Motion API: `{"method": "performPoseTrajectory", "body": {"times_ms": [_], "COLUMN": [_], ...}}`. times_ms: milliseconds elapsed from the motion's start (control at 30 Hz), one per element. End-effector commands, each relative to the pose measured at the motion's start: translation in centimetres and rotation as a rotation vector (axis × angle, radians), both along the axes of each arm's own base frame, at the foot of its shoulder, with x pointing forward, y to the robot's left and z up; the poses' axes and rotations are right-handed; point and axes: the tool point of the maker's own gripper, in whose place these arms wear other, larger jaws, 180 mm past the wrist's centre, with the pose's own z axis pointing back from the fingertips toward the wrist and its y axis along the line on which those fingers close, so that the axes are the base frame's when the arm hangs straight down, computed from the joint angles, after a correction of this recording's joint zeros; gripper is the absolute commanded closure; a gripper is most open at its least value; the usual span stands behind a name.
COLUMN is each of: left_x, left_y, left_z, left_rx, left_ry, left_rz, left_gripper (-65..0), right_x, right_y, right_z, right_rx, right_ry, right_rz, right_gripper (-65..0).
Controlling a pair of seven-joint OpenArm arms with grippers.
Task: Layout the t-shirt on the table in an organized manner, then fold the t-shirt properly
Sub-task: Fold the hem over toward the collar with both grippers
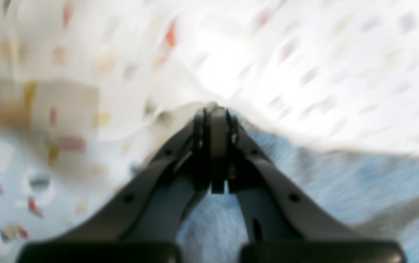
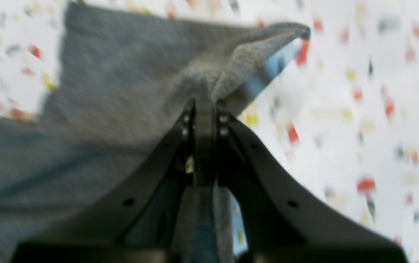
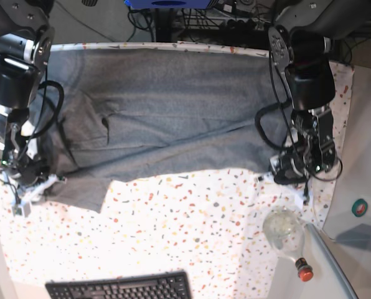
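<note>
At the near edge | your right claw (image 2: 205,104) is clamped on a t-shirt (image 3: 167,118) corner | your left claw (image 1: 215,109) is pinched shut at the opposite hem, fabric apparently caught | t-shirt lies spread across the far worktop (image 3: 192,224) | pull both corners evenly, keeping the hem taut.

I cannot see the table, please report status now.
Both grippers shut: left gripper and right gripper each pinching the t-shirt. Shirt spread, still wrinkled. Bottle near the front.
</note>
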Motion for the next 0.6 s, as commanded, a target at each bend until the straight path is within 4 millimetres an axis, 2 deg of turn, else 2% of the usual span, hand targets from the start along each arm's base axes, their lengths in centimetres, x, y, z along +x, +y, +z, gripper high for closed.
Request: {"method": "performPoseTrajectory", "body": {"times_ms": [0,233,367,467,567], "left_x": [2.7,4.9,6.0,6.3,6.2], "left_y": [0.3,-0.6,-0.7,-0.7,-0.7], "left_z": [2.7,4.8,6.1,6.4,6.3], "left_rx": [0.016,0.029,0.029,0.030,0.029], "left_ry": [-0.083,-0.133,-0.163,-0.169,-0.168], "left_rz": [-0.011,-0.043,-0.043,-0.043,-0.044], "left_gripper": [0.0,0.0,0.0,0.0,0.0], "right_x": [1.4,3.1,3.7,3.9,3.9], "right_y": [-1.1,-4.4,-5.4,-4.7,-3.2], "right_z": [1.5,2.5,3.6,3.7,2.9], "right_rx": [-0.011,-0.023,-0.038,-0.086,-0.119], "right_ry": [-0.057,-0.180,-0.273,-0.283,-0.273], "right_rz": [-0.015,-0.070,-0.085,-0.011,0.072], "right_gripper": [0.0,0.0,0.0,0.0,0.0]}}
